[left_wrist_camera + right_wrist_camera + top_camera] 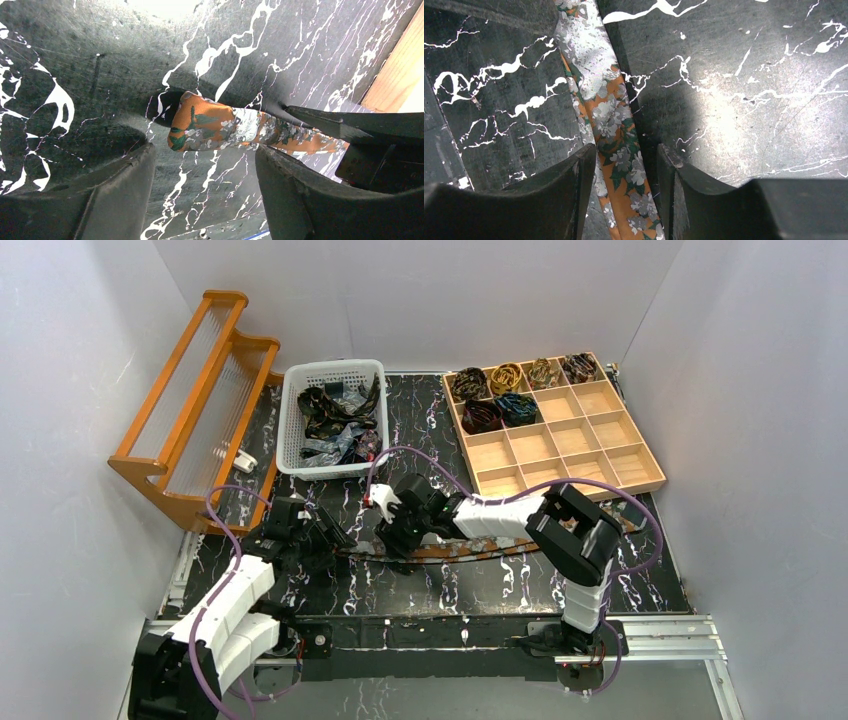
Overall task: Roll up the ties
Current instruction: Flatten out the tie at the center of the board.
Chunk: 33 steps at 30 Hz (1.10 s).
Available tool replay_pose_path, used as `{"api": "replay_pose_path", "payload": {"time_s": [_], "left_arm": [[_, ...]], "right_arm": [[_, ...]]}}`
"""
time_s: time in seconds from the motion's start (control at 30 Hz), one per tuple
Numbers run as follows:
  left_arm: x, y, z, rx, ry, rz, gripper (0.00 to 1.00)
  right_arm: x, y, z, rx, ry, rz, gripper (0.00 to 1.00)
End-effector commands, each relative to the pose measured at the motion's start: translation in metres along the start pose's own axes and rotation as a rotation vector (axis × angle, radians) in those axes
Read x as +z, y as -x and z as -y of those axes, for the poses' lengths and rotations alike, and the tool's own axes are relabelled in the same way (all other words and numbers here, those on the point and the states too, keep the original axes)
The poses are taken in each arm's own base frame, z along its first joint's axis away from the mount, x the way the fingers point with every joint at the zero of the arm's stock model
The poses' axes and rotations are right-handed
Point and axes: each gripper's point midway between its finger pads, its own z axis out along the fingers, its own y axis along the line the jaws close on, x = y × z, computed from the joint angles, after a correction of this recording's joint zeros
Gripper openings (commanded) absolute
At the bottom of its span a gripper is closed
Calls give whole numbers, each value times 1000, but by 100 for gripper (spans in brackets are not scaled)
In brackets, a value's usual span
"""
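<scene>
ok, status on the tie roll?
Left claw open, at the tip of the orange tie. Right claw open, straddling it farther along. Tie stretched out along the table. Basket and tray well behind, not in the way.

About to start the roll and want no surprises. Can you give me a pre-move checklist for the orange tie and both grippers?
1. End of the orange floral tie lies between the fingers of the left gripper: ok.
2. Left jaws open, clear of the fabric: ok.
3. The right gripper straddles the tie further along, jaws apart: ok.
4. Right pads touching the fabric: cannot tell.
5. Tie lies flat in a strip on the black marble table: ok.
6. The wooden tray has free compartments: ok.
</scene>
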Motion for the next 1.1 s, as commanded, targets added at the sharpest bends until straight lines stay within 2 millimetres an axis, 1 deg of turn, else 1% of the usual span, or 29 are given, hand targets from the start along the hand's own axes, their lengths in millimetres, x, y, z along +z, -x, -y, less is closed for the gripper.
{"api": "replay_pose_path", "payload": {"time_s": [0.0, 0.03, 0.13, 0.2, 0.27, 0.33, 0.37, 0.4, 0.43, 0.47, 0.5, 0.57, 0.67, 0.73, 0.77, 0.83, 0.9, 0.97, 1.07], "left_arm": [[3, 3, -7, 14, 19, 25, 67], [4, 5, -9, 22, 28, 34, 64], [6, 14, -11, 65, 37, 81, 60], [7, 19, -13, 84, 44, 106, 59], [6, 23, -14, 92, 53, 127, 57], [5, 26, -15, 93, 56, 152, 55], [4, 28, -15, 93, 55, 163, 54], [3, 29, -15, 94, 55, 174, 53], [3, 30, -15, 95, 53, 180, 52], [3, 30, -15, 95, 51, 181, 52], [3, 29, -15, 93, 51, 178, 51], [3, 28, -15, 93, 48, 172, 51], [4, 28, -14, 92, 41, 168, 50], [4, 27, -13, 90, 37, 166, 50], [3, 27, -12, 90, 36, 167, 50], [3, 27, -12, 87, 35, 163, 52], [2, 26, -11, 86, 30, 161, 53], [3, 26, -11, 81, 29, 164, 54], [2, 27, -11, 80, 27, 168, 55]], "right_arm": [[-9, -42, -1, 69, 3, -140, 57], [-10, -38, -1, 65, 4, -131, 57], [-14, -25, -3, 65, 11, -109, 58], [-21, -9, -3, 91, -1, -68, 61], [-40, 16, 2, 149, -27, 11, 69], [-61, 33, 19, 258, -123, 77, 76], [-73, 37, 26, 312, -180, 104, 79], [-84, 32, 35, 367, -252, 119, 84], [-99, 27, 48, 444, -362, 143, 89], [-114, 15, 61, 529, -478, 154, 92], [-131, 0, 71, 631, -580, 159, 93], [-165, -44, 86, 838, -780, 146, 98], [-206, -106, 97, 1080, -919, 136, 94], [-233, -136, 107, 1202, -986, 165, 89], [-246, -144, 113, 1238, -1002, 196, 87], [-273, -151, 121, 1312, -1022, 270, 86], [-290, -162, 131, 1369, -1037, 312, 85], [-297, -177, 142, 1432, -1024, 322, 84], [-303, -190, 158, 1489, -1033, 311, 84]]}}
